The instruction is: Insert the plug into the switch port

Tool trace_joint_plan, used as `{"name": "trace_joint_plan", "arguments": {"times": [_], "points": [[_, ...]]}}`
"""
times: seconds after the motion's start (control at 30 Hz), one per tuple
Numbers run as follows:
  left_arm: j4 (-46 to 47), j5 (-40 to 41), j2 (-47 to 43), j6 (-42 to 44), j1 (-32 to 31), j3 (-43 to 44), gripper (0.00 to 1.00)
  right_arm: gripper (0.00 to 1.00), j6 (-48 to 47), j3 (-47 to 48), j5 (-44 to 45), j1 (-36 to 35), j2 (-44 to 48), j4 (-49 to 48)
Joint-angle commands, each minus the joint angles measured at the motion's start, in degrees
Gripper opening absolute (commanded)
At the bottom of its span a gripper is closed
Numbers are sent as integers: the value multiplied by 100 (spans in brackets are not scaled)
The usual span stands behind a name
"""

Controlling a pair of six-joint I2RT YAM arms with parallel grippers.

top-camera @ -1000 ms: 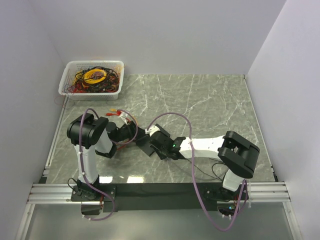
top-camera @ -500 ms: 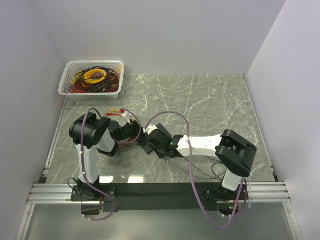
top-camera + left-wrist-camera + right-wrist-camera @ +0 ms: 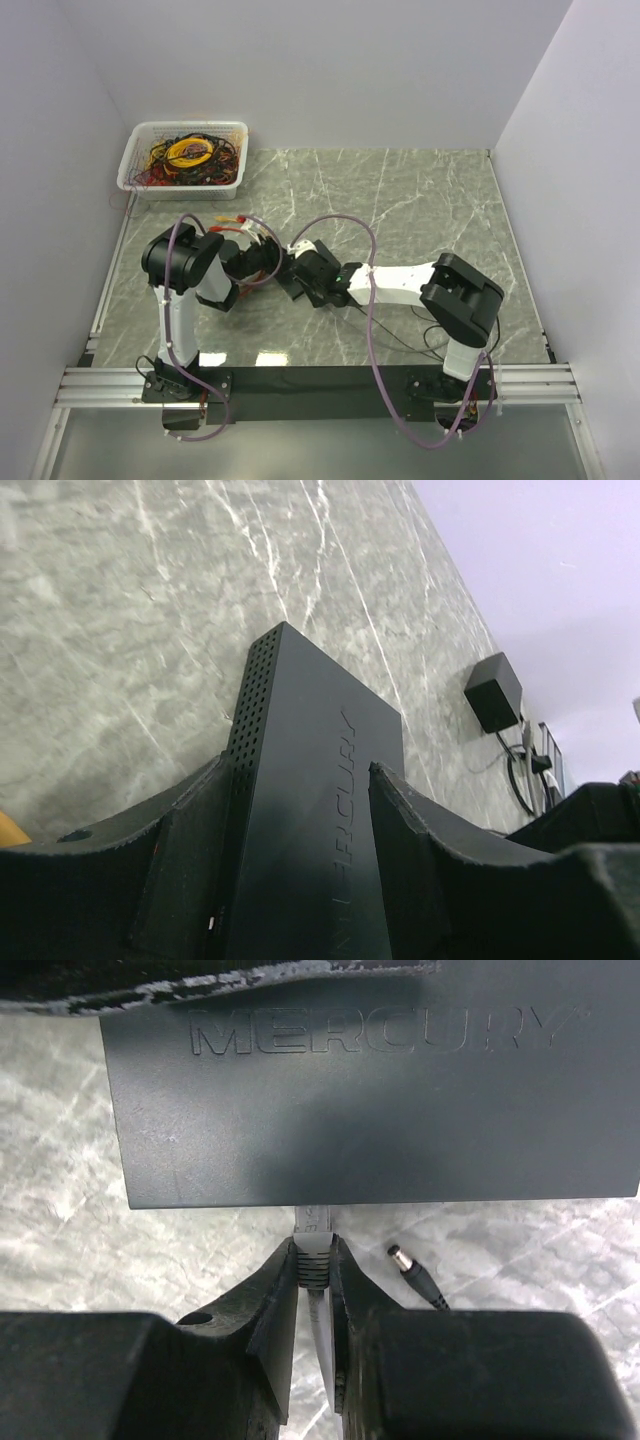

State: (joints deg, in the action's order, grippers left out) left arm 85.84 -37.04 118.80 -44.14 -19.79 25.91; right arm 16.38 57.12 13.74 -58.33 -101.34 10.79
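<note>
The black switch (image 3: 370, 1100), marked MERCURY, fills the top of the right wrist view. It also shows in the left wrist view (image 3: 310, 810) and in the top view (image 3: 292, 281). My left gripper (image 3: 300, 810) is shut on the switch, one finger on each side. My right gripper (image 3: 314, 1260) is shut on the white plug (image 3: 312, 1256), whose clear tip meets the switch's near edge. Whether the tip is inside a port is hidden under the switch body. In the top view both grippers meet at the switch, left (image 3: 270, 262) and right (image 3: 308, 272).
A loose black barrel power plug (image 3: 412, 1272) lies on the marble just right of my right fingers. A black power adapter (image 3: 493, 691) with its cord sits farther off. A white basket (image 3: 135, 170) of tangled cables stands at the back left.
Both grippers have shifted slightly up in the top view, the right arm reaching farther toward the switch. The plug has closed onto the switch's edge.
</note>
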Motion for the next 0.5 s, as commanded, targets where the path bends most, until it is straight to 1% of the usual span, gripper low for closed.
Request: {"name": "trace_joint_plan", "arguments": {"times": [0.0,0.07,0.1,0.13,0.17,0.2,0.27,0.3,0.37,0.43,0.47], "points": [[768,-1877,240,-464,-473,-324,60,0,-126,615,859,331,-316,-2783],[645,-1737,161,-368,-429,-359,60,0,-153,703,832,331,-430,-2731],[331,-1641,30,-298,-394,-385,61,0,-162,712,824,339,-439,-2635],[206,-1553,-49,-175,-350,-411,61,0,-170,712,832,331,-448,-2591],[83,-1343,-120,-122,-263,-429,62,3,-127,625,858,339,-387,-2556],[-153,-1219,-268,-78,-192,-464,61,13,-100,555,867,331,-334,-2547],[-392,-956,-427,45,79,-490,62,24,-56,319,946,339,-107,-2494],[-463,-920,-541,63,159,-482,64,29,-47,247,955,339,-36,-2424],[-647,-893,-604,55,326,-394,64,32,-30,98,991,331,140,-2336],[-954,-762,-718,177,406,-227,65,39,5,36,964,322,228,-2169],[-1295,-700,-762,247,449,-175,65,47,40,-60,947,322,351,-2134]]}}
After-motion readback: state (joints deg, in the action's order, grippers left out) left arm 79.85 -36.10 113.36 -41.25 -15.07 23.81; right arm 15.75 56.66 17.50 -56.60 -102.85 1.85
